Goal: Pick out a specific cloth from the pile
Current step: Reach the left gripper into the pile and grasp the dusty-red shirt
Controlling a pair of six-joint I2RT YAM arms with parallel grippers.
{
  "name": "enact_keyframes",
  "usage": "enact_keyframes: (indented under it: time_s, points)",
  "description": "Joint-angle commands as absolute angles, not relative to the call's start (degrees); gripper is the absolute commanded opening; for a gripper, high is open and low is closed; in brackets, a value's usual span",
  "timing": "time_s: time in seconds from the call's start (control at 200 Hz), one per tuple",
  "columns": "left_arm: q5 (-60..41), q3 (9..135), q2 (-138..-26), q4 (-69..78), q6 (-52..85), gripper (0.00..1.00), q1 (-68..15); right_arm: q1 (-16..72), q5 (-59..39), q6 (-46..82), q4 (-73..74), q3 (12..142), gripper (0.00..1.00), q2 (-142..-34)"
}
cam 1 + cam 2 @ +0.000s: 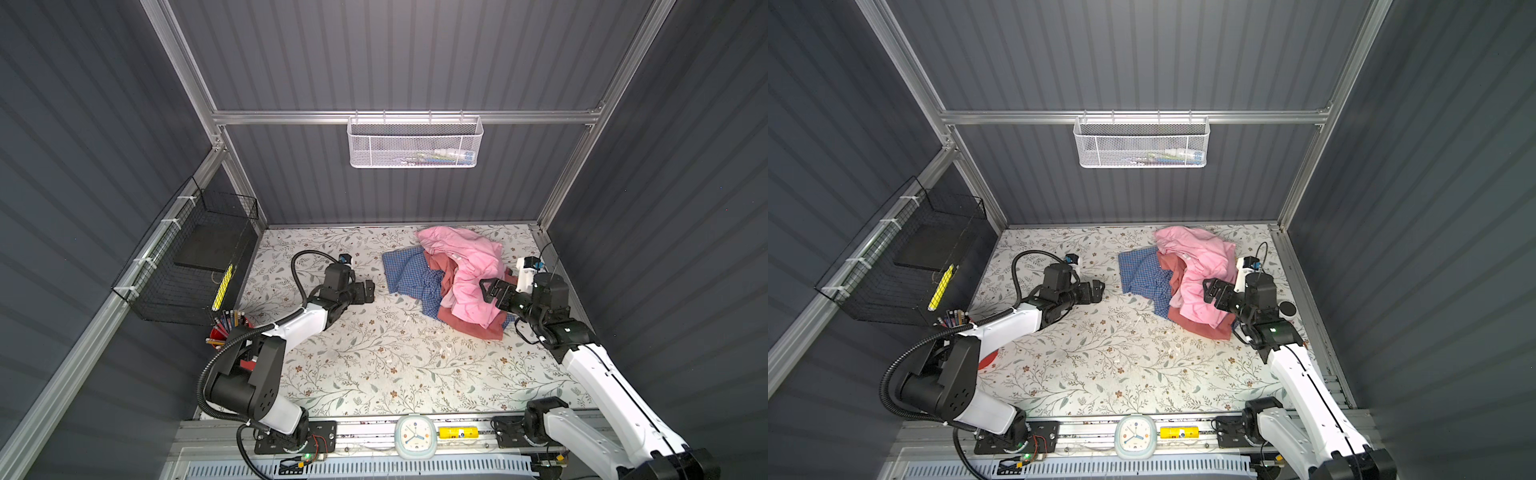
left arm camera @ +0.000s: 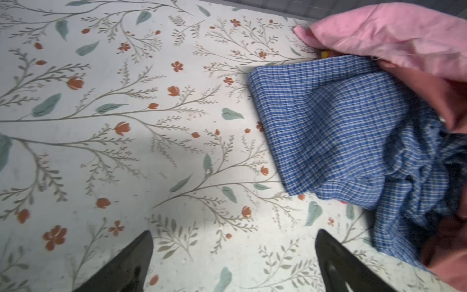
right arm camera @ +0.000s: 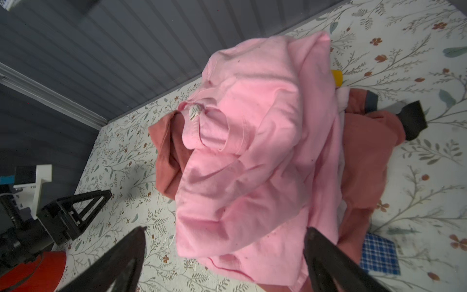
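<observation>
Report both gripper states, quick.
Left gripper: open, empty, beside the blue checked shirt.
Right gripper: open at the light pink garment, nothing gripped.

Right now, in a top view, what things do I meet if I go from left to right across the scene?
Black wire basket → red cup of pencils → open left claw → blue-and-white checked shirt → light pink soft garment.
</observation>
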State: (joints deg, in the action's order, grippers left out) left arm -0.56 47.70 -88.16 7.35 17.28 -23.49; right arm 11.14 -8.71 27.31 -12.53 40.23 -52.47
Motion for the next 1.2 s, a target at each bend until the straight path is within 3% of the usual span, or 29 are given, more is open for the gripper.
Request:
enact_keyframes:
  time_s: [0.0,0.55,0.84,1.076,1.196]
  points:
    - [-5.02,52.21,-89.74,8.21,18.02,1.0,-26.57,14.42,-5.1,25.03,-16.76,43.31,0.96,-52.61]
    - [-28.63,73.96,-108.59,13.72,29.45,0.96,-32.73,19.09,0.7,22.33,-21.03,46.44,0.94,-54.23]
    - [-31.61,82.84,-115.26,14.27,31.09,0.94,-34.79,19.07,0.85,22.19,-20.48,45.09,0.95,-55.18]
    - [-32.16,89.49,-120.71,13.27,31.43,0.81,-35.42,19.16,0.6,22.52,-19.72,43.66,0.96,-55.85]
    - [-32.46,93.78,-123.69,10.48,30.69,0.65,-35.6,19.16,1.49,22.88,-19.26,42.98,0.97,-56.63]
